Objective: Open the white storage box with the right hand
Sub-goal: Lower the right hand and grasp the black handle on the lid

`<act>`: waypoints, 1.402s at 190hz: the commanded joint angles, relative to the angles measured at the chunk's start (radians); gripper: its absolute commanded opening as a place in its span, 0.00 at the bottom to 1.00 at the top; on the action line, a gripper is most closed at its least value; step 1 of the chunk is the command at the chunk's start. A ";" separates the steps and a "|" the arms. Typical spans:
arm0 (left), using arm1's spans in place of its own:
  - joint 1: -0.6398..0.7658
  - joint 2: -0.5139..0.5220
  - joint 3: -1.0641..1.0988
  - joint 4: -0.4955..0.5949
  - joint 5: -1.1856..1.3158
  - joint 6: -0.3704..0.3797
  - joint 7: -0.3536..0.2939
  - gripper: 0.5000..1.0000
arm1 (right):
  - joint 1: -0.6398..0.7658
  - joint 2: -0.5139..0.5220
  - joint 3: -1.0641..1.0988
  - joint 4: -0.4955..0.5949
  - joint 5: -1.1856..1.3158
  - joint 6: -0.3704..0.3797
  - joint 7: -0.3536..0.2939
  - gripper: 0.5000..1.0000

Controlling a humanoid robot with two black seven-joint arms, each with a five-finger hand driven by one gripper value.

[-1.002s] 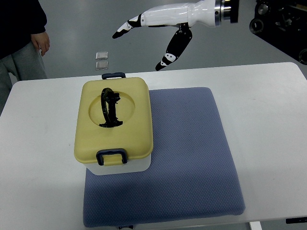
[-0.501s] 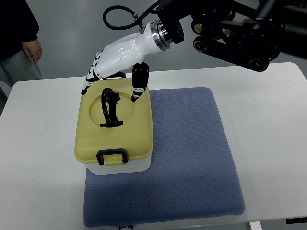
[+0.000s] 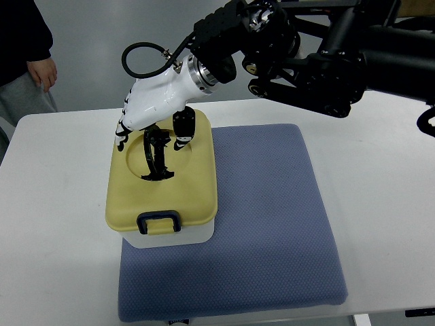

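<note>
The storage box [image 3: 163, 234] has a white body and a yellow lid [image 3: 194, 190], and it stands on the left part of a blue mat [image 3: 272, 224]. A black carry handle [image 3: 156, 155] lies in the lid's round recess, and a dark blue latch [image 3: 159, 223] sits at the near edge. My right hand [image 3: 151, 132] reaches in from the upper right and hovers over the far end of the lid. Its fingers are spread and point down on either side of the handle's far end. Whether they touch the lid I cannot tell. They hold nothing.
The mat lies on a white table [image 3: 54, 224]. A person [image 3: 27, 61] in dark top and grey trousers stands past the table's far left corner. My black right arm [image 3: 319, 47] spans the upper right above the table's far edge.
My right hand has swung from above the floor beyond the table down and left onto the far end of the lid. The box has not moved.
</note>
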 commanded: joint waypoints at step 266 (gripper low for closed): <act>0.000 0.000 0.000 0.000 0.000 0.000 0.000 1.00 | -0.003 0.019 0.014 0.000 0.011 -0.028 0.011 0.00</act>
